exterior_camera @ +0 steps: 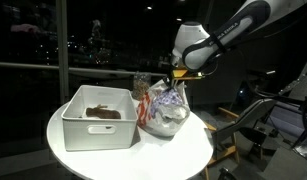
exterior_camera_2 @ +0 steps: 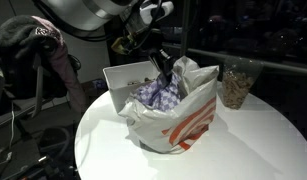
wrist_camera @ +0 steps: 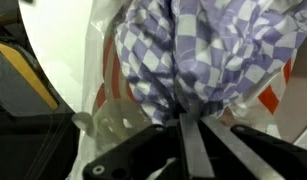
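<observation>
Cloth (wrist_camera: pixel 193 55) looks soft, light, floppy; end effector (wrist_camera: pixel 191 120) is pinched shut on its bunched top, decent spot imo, rest hangs in the bag (exterior_camera_2: pixel 193 125).

Both exterior views share the table (exterior_camera: pixel 193 152) (exterior_camera_2: pixel 248 140) from different sides; wrist view close-up.

One bag (exterior_camera_2: pixel 188 130) stands on one round table (exterior_camera_2: pixel 243 150). One checked cloth (exterior_camera_2: pixel 158 95) sticks out of the bag. Just beside the bag is one white bin (exterior_camera: pixel 93 130). The brown stuff (exterior_camera: pixel 103 112) in it looks like a single lump, though the view is too dim to count it surely. On the bag's other side is one clear cup (exterior_camera_2: pixel 233 85) of brownish bits. Above the bag is one gripper (exterior_camera_2: pixel 163 68) on one arm (exterior_camera: pixel 233 30).
</observation>
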`<state>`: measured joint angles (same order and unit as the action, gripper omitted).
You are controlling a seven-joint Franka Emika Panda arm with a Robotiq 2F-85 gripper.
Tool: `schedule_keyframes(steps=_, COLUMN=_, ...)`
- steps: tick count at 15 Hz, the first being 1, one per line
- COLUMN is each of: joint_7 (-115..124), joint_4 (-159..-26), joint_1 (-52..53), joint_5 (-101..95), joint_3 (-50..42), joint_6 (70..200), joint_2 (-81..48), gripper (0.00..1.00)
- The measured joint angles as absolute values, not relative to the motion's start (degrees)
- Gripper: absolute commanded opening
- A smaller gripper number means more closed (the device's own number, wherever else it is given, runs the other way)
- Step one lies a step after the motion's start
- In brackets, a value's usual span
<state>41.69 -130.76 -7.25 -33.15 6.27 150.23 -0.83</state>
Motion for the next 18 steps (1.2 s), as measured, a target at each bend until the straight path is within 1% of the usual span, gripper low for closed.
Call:
schedule_keyframes(steps=4, joint_7=53.6, joint_4=-124.3, joint_1=-5.0, joint_5=-37.9, joint_3=3.6, joint_6=150.4, joint_2=-5.4, gripper=0.02)
schedule_keyframes(steps=10, joint_7=54.5, joint_4=-120.6, joint_1=-0.6, joint_5=-39.3, joint_3=-1.0, joint_6=146.5, joint_2=-13.5, gripper=0.02)
schedule_keyframes(steps=11, joint_7=54.4, joint_4=-120.0, joint_1=-0.1, joint_5=-39.3, joint_3=-1.6, joint_6=145.7, joint_2=-15.3, gripper=0.06)
schedule_keyframes(steps=12, joint_7=54.3, joint_4=-119.3, joint_1=0.4, joint_5=-39.3, joint_3=-2.1, joint_6=145.0, joint_2=-17.2, gripper=0.30)
schedule_keyframes(steps=14, joint_7=53.8, joint_4=-117.8, joint_1=1.3, joint_5=-39.3, joint_3=-3.1, joint_6=143.7, joint_2=-20.1, gripper=0.33)
schedule_keyframes(steps=16, joint_7=53.3, joint_4=-116.6, joint_1=2.4, joint_5=-39.3, joint_3=-4.1, joint_6=142.4, joint_2=-21.0, gripper=0.46)
schedule_keyframes(steps=17, joint_7=53.1, joint_4=-116.3, joint_1=3.1, joint_5=-39.3, joint_3=-4.5, joint_6=141.8, joint_2=-20.7, gripper=0.55)
schedule_keyframes(steps=18, joint_7=53.1, joint_4=-116.1, joint_1=3.8, joint_5=-39.5, joint_3=-4.8, joint_6=141.2, joint_2=-20.0, gripper=0.62)
